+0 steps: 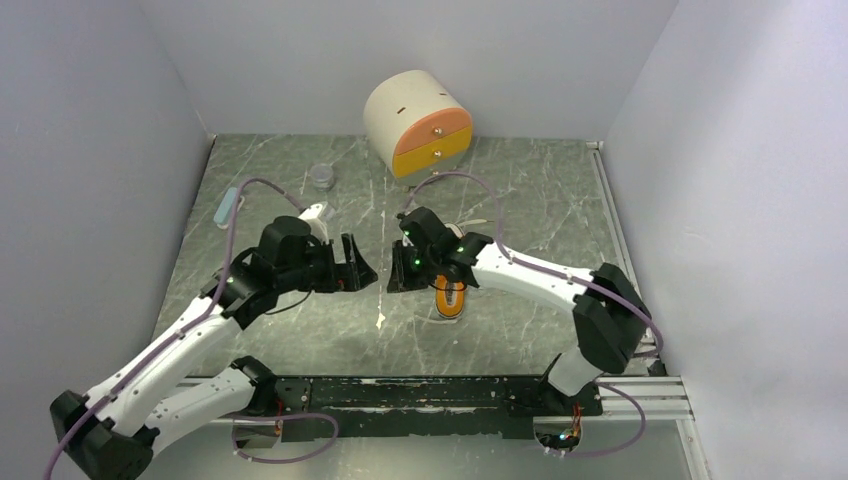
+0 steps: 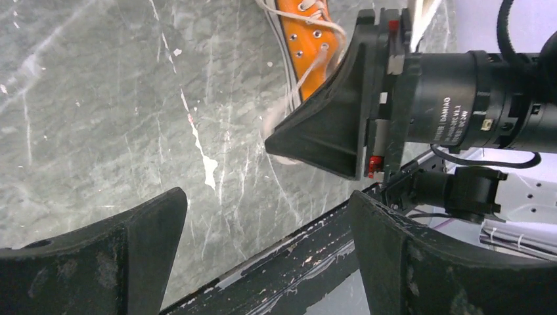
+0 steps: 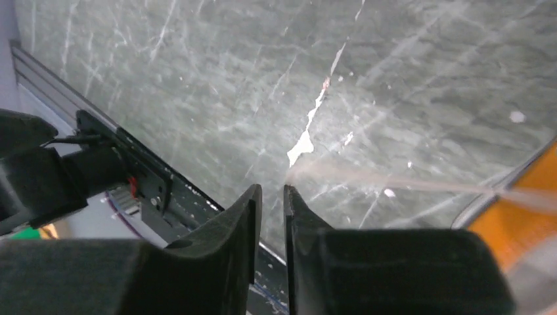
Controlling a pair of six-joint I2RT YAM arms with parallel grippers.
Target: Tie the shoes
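Orange sneaker (image 1: 449, 298) lies on the desk (image 1: 300, 330) just beside the right gripper (image 3: 272, 190), and is likely light and soft-sided. The left gripper (image 2: 269, 243) hangs spread wide, while the right one, nearly pressed together, seems to have just let go of the limp, slippery white lace (image 3: 394, 184).

Marbled grey-green table (image 1: 520, 200) with orange sneaker (image 1: 450, 298), cream-and-orange drawer box (image 1: 418, 122), small grey pot (image 1: 322, 177), perhaps a pale-blue pen (image 1: 229, 207).

Sneaker (image 1: 450, 298) on table (image 1: 520, 200). Right gripper (image 1: 395, 280) just left of sneaker, lace (image 3: 394, 185) spanning between them. Left gripper (image 1: 358, 266) farther left. Drawer unit (image 1: 417, 120) behind sneaker.
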